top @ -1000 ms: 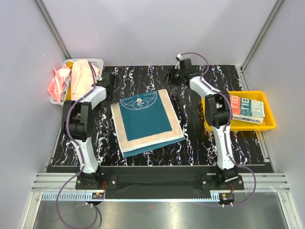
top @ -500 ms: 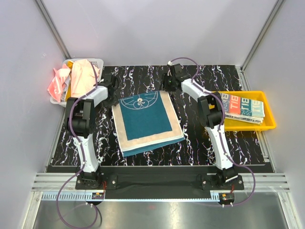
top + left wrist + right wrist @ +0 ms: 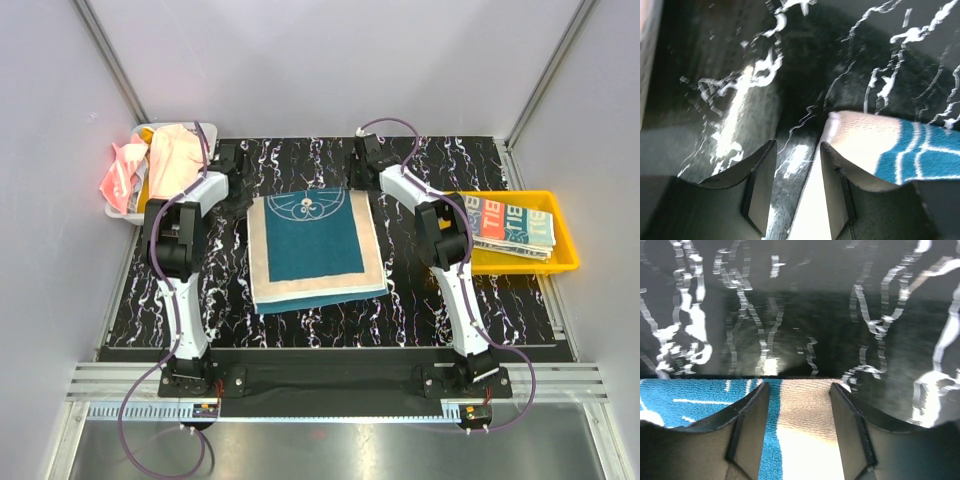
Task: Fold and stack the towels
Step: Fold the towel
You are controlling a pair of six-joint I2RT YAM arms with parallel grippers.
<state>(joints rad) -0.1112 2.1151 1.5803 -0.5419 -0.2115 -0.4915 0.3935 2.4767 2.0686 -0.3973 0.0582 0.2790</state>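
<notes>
Here, the left gripper (image 3: 797,147) and right gripper (image 3: 799,387) hang open at the far corners of the teal-and-cream towel (image 3: 315,250), lying centred on the black mat (image 3: 400,310), seemingly poised for a fold; next, each must pinch its corner.

I noted the centre towel (image 3: 312,250): teal field, cream border, white circular line motif at far edge. I logged the table (image 3: 420,300) as blk w/ white marble veining; tray (image 3: 568,262) yellow; tray cloth (image 3: 515,225) teal-grey w/ white lettering, red-orange end; basket (image 3: 150,130) white; pale peach cloth (image 3: 175,160) & coral pink cloth (image 3: 120,178) in it.
</notes>
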